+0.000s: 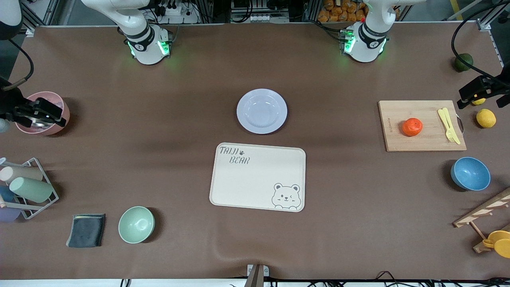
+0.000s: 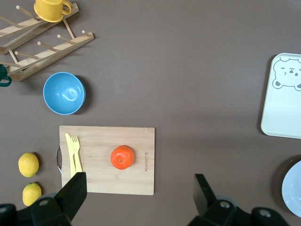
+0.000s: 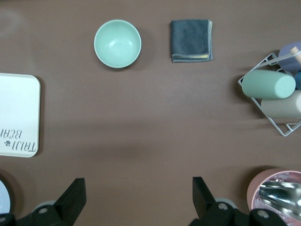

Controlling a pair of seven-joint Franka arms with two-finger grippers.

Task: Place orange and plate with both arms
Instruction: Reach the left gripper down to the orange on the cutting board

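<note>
Lying nearest the front camera at mid-bench is the cream rectangular bear tray (image 1: 257,176), bare. Just farther from the camera sits the round pale lavender-white plate (image 1: 261,111), apart from the tray's edge. Toward the left arm's end, the small red-orange orange (image 1: 412,126) rests on the pale wooden cutting board (image 1: 422,126), near a yellow plastic fork (image 1: 448,125). The left end effector (image 2: 136,195) hangs released over the brown bench (image 1: 159,119) beside that board, fingers (image 2: 73,192) spread wide. The right end effector (image 3: 136,197), also released, hangs over the bench beside a pink round bowl (image 1: 43,113).
</note>
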